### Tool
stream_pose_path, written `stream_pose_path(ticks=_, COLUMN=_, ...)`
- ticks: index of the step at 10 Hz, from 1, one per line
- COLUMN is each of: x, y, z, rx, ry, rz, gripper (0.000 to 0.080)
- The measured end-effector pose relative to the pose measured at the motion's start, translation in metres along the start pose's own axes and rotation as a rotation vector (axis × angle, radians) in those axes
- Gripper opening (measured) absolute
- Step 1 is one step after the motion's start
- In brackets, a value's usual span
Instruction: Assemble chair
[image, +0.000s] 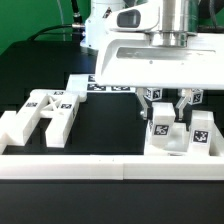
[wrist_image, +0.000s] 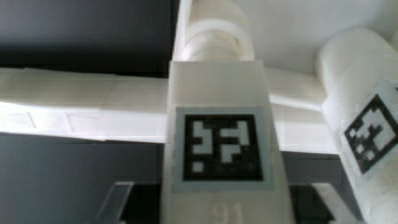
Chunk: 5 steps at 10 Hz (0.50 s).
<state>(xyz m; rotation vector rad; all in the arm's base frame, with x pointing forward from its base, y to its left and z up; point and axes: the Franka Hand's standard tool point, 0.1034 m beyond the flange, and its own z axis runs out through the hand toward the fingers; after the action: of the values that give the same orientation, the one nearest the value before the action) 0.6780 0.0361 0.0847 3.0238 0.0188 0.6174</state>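
White rail (image: 60, 165) crosses the exterior view's foreground; behind it, lower right, the gripper (image: 167, 104) is narrow, clamped on a tagged bar (wrist_image: 221, 120) over the chair pieces (image: 195, 140); seating it seems the step, calling for a straight push down; loose frame (image: 45, 112) lies centre left; no bin shows.

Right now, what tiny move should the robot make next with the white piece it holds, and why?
Probably ease it straight down a little. The gripper looks closed on a tagged white bar, held upright among the other chair parts at the exterior view's right, so it seems to be seating it there. I cannot tell whether it is fully in.
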Motion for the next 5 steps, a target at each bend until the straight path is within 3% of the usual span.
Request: stream_pose_path(ticks=5, x=0.0013, y=-0.0024, z=0.002, rx=-0.001, ry=0.079, rz=-0.006, gripper=0.0291)
